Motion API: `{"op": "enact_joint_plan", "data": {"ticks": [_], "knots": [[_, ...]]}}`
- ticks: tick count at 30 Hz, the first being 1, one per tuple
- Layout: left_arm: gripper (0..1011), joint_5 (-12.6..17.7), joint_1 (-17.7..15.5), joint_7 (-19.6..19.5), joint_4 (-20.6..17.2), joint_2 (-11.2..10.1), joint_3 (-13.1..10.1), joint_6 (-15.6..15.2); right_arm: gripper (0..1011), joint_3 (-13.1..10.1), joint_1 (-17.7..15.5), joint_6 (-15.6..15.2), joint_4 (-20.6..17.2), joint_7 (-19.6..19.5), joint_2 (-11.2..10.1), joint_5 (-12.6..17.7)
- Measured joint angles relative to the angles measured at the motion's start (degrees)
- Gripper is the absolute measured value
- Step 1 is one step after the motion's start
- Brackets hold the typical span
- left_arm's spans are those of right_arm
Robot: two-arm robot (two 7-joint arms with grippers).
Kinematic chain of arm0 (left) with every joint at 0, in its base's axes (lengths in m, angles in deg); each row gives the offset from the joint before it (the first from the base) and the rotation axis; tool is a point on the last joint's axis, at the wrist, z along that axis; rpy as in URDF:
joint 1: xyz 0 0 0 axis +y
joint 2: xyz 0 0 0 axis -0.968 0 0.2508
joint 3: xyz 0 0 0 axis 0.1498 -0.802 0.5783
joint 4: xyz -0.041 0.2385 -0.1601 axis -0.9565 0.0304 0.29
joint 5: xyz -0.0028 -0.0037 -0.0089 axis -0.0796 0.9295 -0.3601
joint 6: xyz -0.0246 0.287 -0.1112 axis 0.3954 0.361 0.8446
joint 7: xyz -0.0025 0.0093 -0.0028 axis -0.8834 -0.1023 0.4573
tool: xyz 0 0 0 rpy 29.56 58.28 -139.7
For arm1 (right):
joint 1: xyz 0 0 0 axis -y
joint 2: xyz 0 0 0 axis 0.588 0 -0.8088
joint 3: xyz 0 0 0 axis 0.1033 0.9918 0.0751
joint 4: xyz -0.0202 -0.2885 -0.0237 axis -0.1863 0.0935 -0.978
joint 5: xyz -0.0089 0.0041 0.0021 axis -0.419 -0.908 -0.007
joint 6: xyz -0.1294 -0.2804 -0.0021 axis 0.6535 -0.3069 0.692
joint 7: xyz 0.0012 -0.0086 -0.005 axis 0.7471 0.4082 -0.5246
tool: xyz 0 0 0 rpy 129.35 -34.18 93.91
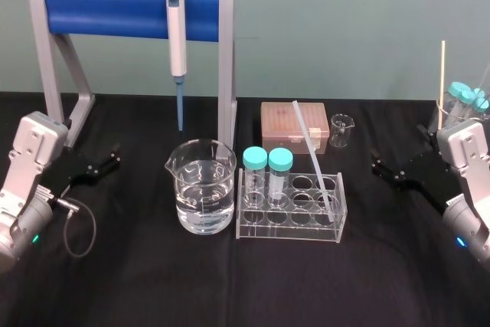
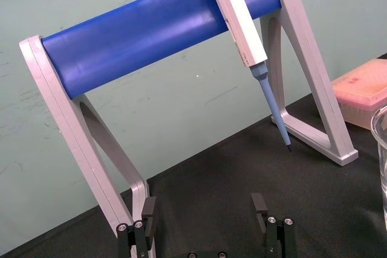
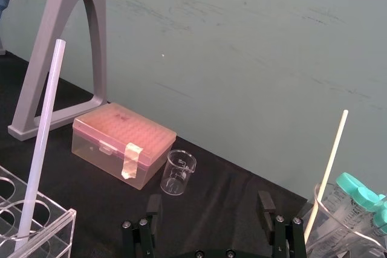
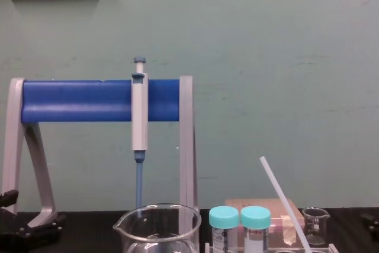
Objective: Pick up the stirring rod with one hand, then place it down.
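Leaning in the rack (image 1: pixel 289 230), the stirring rod (image 1: pixel 311 147) has an indistinct foot.

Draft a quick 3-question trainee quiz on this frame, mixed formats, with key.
1. True or false: the right gripper holds the stirring rod.
2. How many teal-capped vials stand in the tube rack? A) one B) two C) four
3. Fill in: the left gripper, parked near the stand's foot, is ___ (open or shut).

Key
1. False. The stirring rod leans tilted in the tube rack, apart from both grippers.
2. B
3. open
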Motion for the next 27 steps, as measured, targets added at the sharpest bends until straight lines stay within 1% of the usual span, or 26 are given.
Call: {"op": "enact_joint_plan", "data": {"ticks": [27], "knots": [[1000,0.00,0.00,0.00,0.00,0.00,0.00,0.00,1003,0.00,0.00,0.00,0.00,0.00,0.00,0.00]]}}
